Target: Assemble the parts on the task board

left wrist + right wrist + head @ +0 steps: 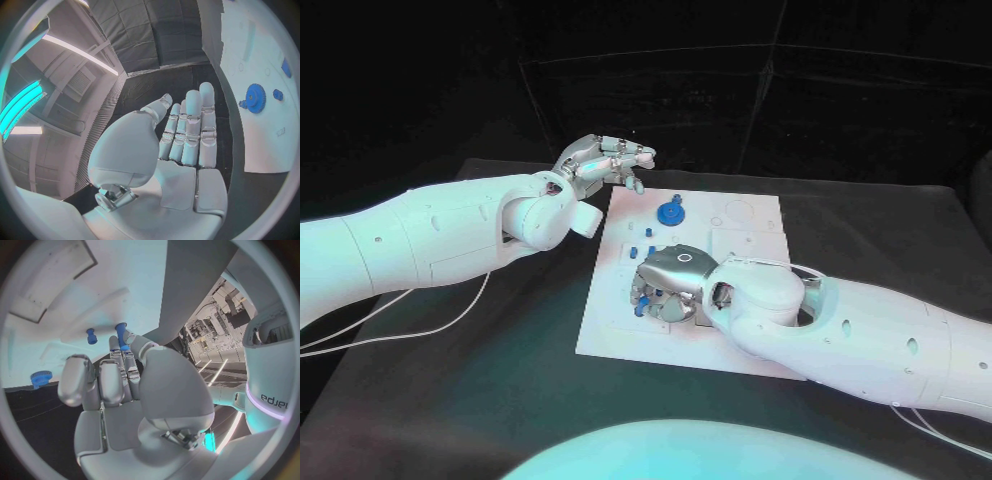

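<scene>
Right hand on the near half of the task board, left hand off its far left corner.

I see the right hand (672,280) low over the task board (625,340) on the black worktop (473,400), its fingers (125,357) pinching a blue peg (121,335); a second peg (92,336) stands just beside. Farther back, a blue gear (671,212) sits on the board. Beyond the far left corner, the left hand (600,160) hovers, fingers (190,127) extended together, holding nothing.

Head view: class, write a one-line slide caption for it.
Right hand works over small blue parts on the white task board; left hand hovers open beside it.
</scene>
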Tool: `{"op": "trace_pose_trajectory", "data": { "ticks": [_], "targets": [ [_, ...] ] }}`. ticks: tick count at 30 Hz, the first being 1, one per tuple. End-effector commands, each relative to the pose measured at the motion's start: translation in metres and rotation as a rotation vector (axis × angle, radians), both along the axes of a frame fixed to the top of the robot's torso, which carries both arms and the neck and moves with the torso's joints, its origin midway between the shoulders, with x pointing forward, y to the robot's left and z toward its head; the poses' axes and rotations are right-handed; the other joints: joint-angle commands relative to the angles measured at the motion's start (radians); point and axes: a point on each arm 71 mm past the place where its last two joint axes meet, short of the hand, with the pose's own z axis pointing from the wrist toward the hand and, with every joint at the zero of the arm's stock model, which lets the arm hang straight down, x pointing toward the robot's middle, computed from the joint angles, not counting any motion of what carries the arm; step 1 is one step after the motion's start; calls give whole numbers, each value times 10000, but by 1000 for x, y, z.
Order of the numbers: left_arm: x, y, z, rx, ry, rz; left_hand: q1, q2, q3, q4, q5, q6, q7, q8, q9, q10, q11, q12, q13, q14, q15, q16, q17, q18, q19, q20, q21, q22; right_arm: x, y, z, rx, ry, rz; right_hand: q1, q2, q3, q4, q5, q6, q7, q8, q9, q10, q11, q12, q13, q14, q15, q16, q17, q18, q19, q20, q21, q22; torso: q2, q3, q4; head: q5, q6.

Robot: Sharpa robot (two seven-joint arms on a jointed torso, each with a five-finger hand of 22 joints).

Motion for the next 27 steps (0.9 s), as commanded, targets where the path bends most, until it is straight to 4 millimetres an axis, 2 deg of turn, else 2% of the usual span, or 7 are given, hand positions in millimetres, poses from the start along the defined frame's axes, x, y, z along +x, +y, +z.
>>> {"op": "trace_pose_trajectory", "data": {
  "ticks": [1, 7, 11, 19, 22, 24, 27],
  "targets": [
    [0, 0, 1, -63, -15, -58, 80, 28, -39, -45, 34, -76, 28, 73, -14, -74, 26, 65, -5, -59, -10, 63, -20, 124, 87, -2, -37, -15, -1, 2, -1, -139, -274, 134, -165, -28, -10, 12, 1, -122, 17, -87, -40, -68, 28, -97, -36, 278, 70, -7, -13, 153, -89, 2, -40, -24, 0, 0, 2, 2, -6],
    [0, 0, 1, -18, 81, -56, 83, 34, -38, -45, 35, -77, 27, 76, -14, -76, 26, 68, -6, -60, -10, 65, -22, 124, 88, -2, -37, -16, -2, 5, 0, 148, -405, 325, -549, -294, -230, 153, 271, -550, 50, -222, -126, -371, 107, -220, -72, 268, 146, -27, -72, 158, -120, 65, -70, -61, -3, -2, -5, -33, 14],
    [0, 0, 0, -8, 123, -75, 84, 37, -38, -45, 35, -77, 27, 77, -14, -77, 26, 69, -6, -60, -10, 65, -23, 124, 88, -2, -38, -16, -2, 6, 2, 577, -482, 387, -683, -471, -344, 200, 377, -1381, 176, -232, -179, -897, 244, -286, -96, 128, 262, -363, -637, 247, -344, 167, -395, -550, 0, 0, 3, -30, 26],
    [0, 0, 0, 0, 161, -95, 84, 37, -38, -45, 35, -77, 27, 77, -14, -77, 26, 69, -6, -60, -10, 65, -23, 124, 88, -2, -38, -16, -2, 5, 4, 1031, -503, 384, -927, -691, -753, 322, 530, -2107, 186, -208, -152, -1521, 312, -280, -101, 109, 299, -481, -825, 289, -415, 225, -556, -761, 1, 5, -4, -23, 26],
    [0, 1, 0, 6, 168, -90, 84, 37, -38, -45, 35, -77, 27, 77, -14, -77, 26, 69, -6, -60, -10, 65, -23, 124, 88, -2, -38, -16, -1, 2, 7, 1397, -594, 296, -1164, -873, -1323, 444, 602, -2440, 154, -204, -150, -2114, 368, -300, -99, 82, 324, -540, -932, 344, -534, 246, -765, -1057, -7, 1, -4, -53, 30],
    [0, 1, 0, 7, 172, -91, 84, 37, -38, -45, 35, -77, 27, 77, -14, -77, 26, 69, -6, -60, -10, 65, -23, 124, 88, -2, -38, -16, 0, -2, 10, 1834, -725, 189, -1286, -905, -1925, 586, 689, -2814, 185, -185, -148, -2457, 407, -222, -75, 57, 350, -599, -1040, 380, -602, 267, -915, -1262, -7, 0, -6, -61, 36],
    [0, 1, 0, 3, 173, -100, 84, 37, -38, -45, 35, -77, 27, 77, -14, -77, 26, 69, -6, -60, -10, 65, -23, 124, 88, -2, -38, -16, 0, -9, 13, 2349, -822, 49, -1098, -727, -2696, 694, 704, -2837, 290, -144, -104, -2622, 422, 12, -57, 60, 361, -615, -1095, 391, -587, 276, -989, -1347, -6, 4, -9, -87, 52]
  ]
}}
